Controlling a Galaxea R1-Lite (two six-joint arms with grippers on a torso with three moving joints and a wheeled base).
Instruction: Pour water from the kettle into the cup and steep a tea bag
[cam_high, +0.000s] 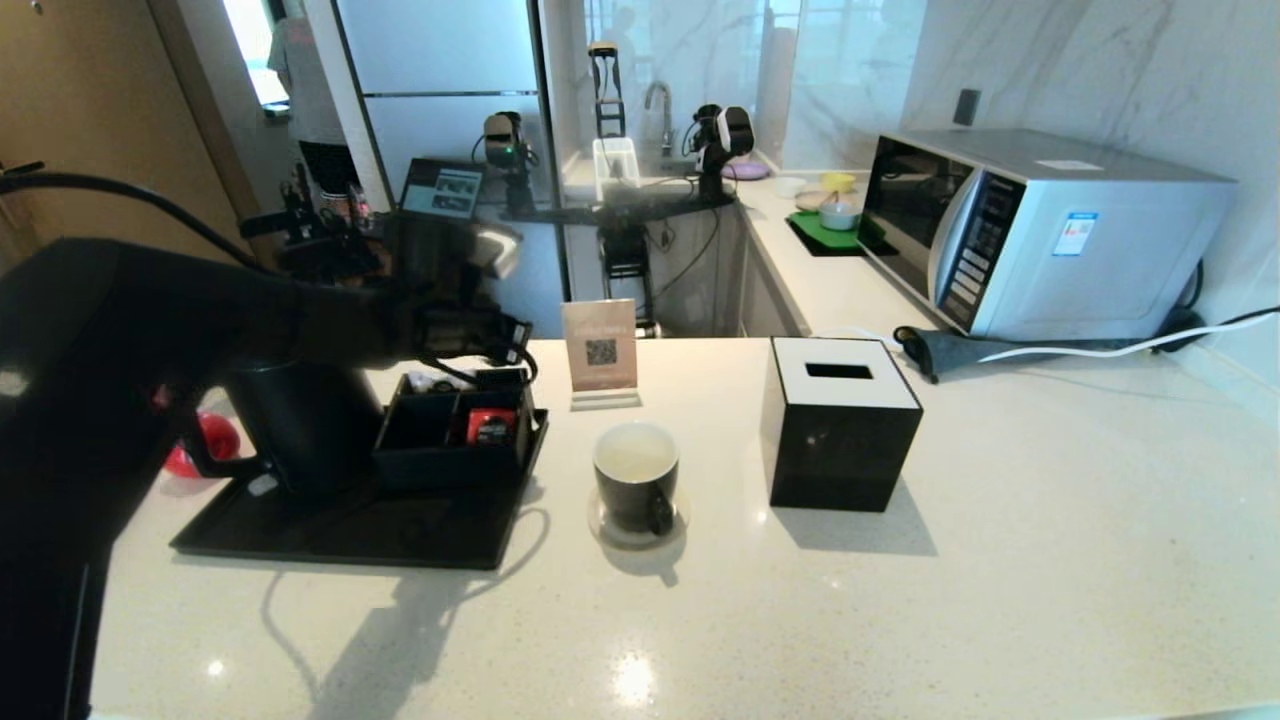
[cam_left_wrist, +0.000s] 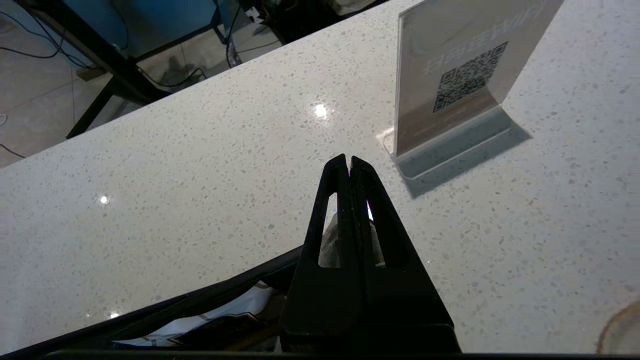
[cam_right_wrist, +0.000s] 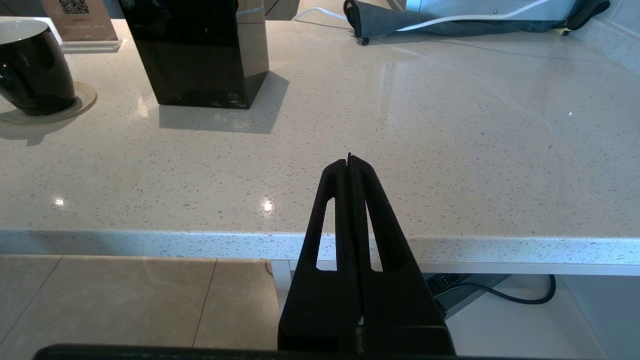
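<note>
The left pincer (cam_left_wrist: 348, 162) is squeezed tight shut and holds a tea bag. It hangs over the far edge of the black box with little sections (cam_high: 455, 425), which sits on the black tray (cam_high: 400, 530). In the left wrist view, its tips point at the bare white tabletop (cam_left_wrist: 200, 175) near the small sign with the square code (cam_left_wrist: 465, 75).

The black kettle (cam_high: 300, 420) stands on the tray, just beside the box, and the left arm covers its top. No pincer touches it.

The black cup (cam_high: 637, 480) with the white inside stands on a small round coaster (cam_high: 605, 525) on the tabletop, between the tray and the black tissue box (cam_high: 840, 425). I cannot tell if there is water in it.

The right pincer (cam_right_wrist: 350, 161) is also tight shut, but with nothing in it. It waits low by the near edge of the tabletop, well apart from the cup.

A microwave (cam_high: 1040, 230) sits far back on the right.
</note>
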